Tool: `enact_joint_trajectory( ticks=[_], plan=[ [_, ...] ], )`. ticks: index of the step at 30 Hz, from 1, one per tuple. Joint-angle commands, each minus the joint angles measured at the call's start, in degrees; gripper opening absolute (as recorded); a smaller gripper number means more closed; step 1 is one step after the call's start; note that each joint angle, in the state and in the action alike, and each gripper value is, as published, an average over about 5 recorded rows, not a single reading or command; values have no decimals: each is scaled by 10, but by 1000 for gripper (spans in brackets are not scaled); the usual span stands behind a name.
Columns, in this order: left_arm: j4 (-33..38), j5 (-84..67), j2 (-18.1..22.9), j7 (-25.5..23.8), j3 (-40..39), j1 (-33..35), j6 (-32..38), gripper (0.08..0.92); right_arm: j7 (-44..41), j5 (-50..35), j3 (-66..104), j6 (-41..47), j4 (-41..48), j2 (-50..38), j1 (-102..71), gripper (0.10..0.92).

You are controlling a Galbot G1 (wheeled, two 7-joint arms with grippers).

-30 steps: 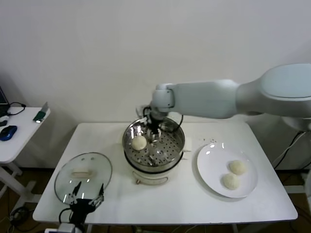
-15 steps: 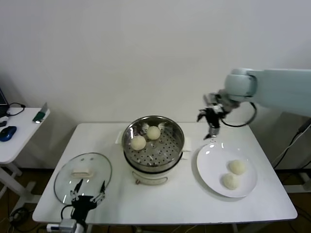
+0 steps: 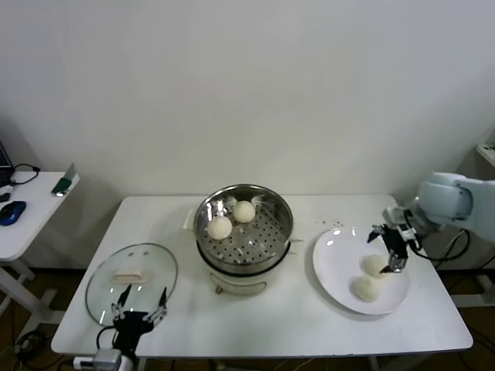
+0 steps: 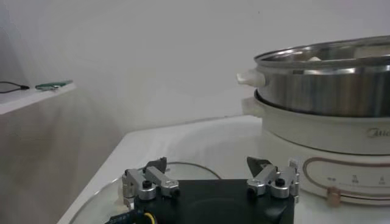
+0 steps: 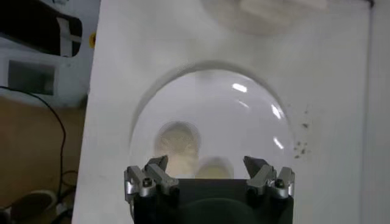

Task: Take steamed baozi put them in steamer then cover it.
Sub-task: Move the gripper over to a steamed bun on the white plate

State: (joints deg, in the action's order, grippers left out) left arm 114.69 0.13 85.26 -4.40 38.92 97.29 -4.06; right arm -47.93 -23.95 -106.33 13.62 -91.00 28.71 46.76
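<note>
The right arm reaches in from the robot's right side, its white forearm bent at the table's edge, and its right gripper (image 3: 393, 249) hangs over the far part of the white plate (image 3: 337, 272) with the fingers pointing down. Its jaws stand wide apart and hold nothing — the right wrist view shows both fingertips spread with buns on the plate showing between them.

Two steamed baozi (image 3: 376, 266) lie on the plate just below and slightly nearer the robot than that gripper; the closer one sits almost directly under the fingertips, apart from them, while the other (image 3: 366, 289) rests just beside it, toward the plate's near rim. In the right wrist view the pair (image 5: 177, 141) show as pale rounds just ahead of the fingers (being round, they have no long axis to speak of).

The steamer (image 3: 244, 236) stands well to the left of the right gripper, in the middle of the table (image 3: 309, 325), its mouth facing up. Two more buns (image 3: 220, 227) rest on the perforated tray inside, at its far left part, nearly touching.

The left gripper (image 3: 138, 313) is parked low at the table's near edge, jaws wide and empty. The cover (image 3: 131, 282) lies flat just beyond and beneath it — its bar handle (image 3: 128, 274) runs roughly left to right.
</note>
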Motion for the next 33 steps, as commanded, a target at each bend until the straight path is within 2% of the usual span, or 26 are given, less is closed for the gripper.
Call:
enact_joint_trajectory(
  ticks=[1,13,33],
  plan=[
    [0,2,0,0,0,1,-1,823,14,69,128,13,16,-40,-182,823],
    [2,4,-1,0,0,7,-1,823,22,96,186,22,76,5,-250,823],
    [-1,4,-1,1,2,10,3,823,28,110,230,30,103,34,-314,803]
  ],
)
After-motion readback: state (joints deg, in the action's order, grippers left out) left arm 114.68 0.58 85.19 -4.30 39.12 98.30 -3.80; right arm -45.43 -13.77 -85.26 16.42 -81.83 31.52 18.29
